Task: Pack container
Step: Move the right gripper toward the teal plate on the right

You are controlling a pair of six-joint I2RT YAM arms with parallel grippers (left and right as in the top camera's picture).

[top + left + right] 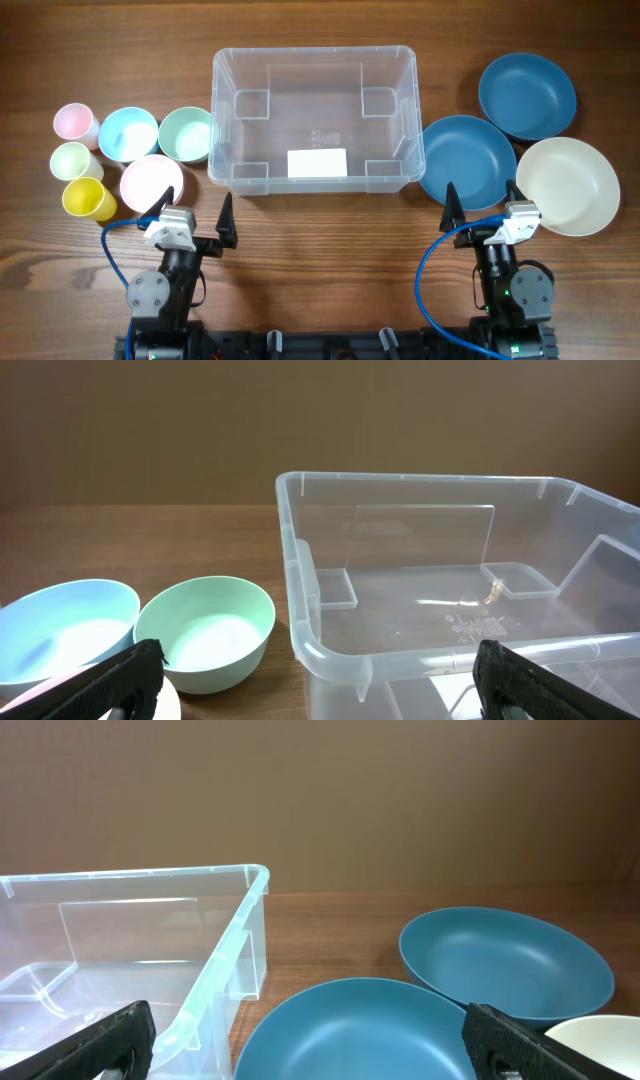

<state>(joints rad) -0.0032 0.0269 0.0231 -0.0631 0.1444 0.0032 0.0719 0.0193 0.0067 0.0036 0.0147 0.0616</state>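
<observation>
The container (314, 51) sits centred, bowls (186, 134) and cups (76, 161) to its left, three wide dishes (465, 160) to its right

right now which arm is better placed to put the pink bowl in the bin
Left. The left pincer, open, sits right by the pink bowl, which lies just left of the bin. The right pincer is across the table by a blue plate.

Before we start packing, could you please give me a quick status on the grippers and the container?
Left gripper open, empty. Right gripper open, empty. Container upright, nothing inside yet. Nothing between the grippers and it.
</observation>
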